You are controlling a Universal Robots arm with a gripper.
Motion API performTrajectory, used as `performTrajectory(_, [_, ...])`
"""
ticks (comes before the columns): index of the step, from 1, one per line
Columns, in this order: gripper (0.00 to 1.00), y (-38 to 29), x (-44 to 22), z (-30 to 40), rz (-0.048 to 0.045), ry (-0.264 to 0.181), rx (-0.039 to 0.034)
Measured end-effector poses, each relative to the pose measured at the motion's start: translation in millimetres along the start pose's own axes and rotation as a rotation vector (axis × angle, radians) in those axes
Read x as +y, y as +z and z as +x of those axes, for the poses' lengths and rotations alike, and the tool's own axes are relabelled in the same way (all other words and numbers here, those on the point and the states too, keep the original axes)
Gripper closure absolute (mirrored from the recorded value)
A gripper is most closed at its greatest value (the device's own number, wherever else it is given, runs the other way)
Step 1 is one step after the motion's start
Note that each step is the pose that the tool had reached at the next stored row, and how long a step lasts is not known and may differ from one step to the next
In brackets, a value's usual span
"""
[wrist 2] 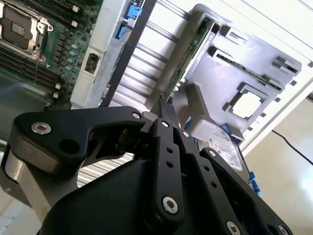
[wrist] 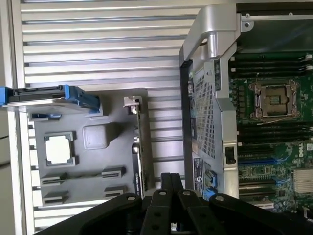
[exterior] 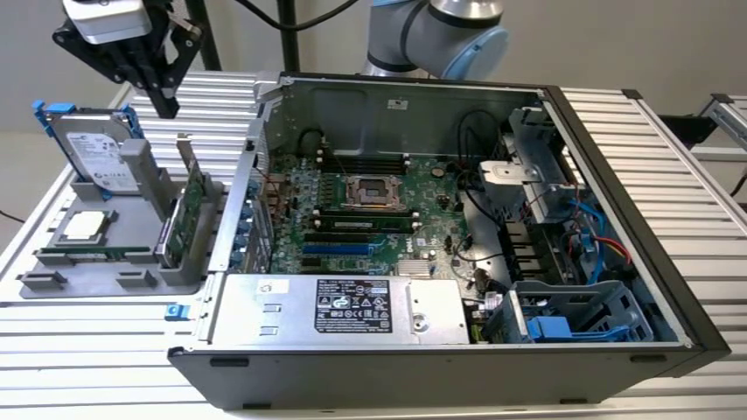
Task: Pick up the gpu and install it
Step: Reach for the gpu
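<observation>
Nearest in the exterior view, a ribbed counter [exterior: 105,350] is seen carrying an open computer case [exterior: 408,376] on the right and a grey holder [exterior: 70,284] on the left. In the holder a processor chip [exterior: 84,226] is laid flat. Just right of it the gpu [exterior: 196,206] is stood on its long edge in a slot, with green board showing and its silver bracket raised at the far end. Only a narrow gap is left between the card and the case's left wall. Farther back, a hard drive [exterior: 100,149] in a blue frame is propped upright. Farthest and highest, the end effector [exterior: 167,103] is hung over the back of the holder, high above the gpu's far end. Its fingers are clenched together with nothing between them, which is borne out in both wrist views.

The gpu is judged light and stiff, yet fragile. Exposed parts are carried on the board face, and the contact edge is seated down in the slot. The free upper edge is presented as the place to be gripped. It is best pinched across the card's thickness near the middle, so that the bracket's weight is balanced. Moderate force is advised, since a smooth face may slip and a thin board may be marked by hard pressure.
</observation>
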State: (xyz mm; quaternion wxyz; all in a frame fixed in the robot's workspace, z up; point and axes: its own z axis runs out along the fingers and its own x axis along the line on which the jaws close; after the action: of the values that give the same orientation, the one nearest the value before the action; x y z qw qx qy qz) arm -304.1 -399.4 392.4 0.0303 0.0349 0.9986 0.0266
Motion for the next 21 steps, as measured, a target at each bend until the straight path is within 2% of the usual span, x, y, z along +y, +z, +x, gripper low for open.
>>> performTrajectory(21, [1.0,-1.8,-2.1,29.7,0.0,0.0,0.0])
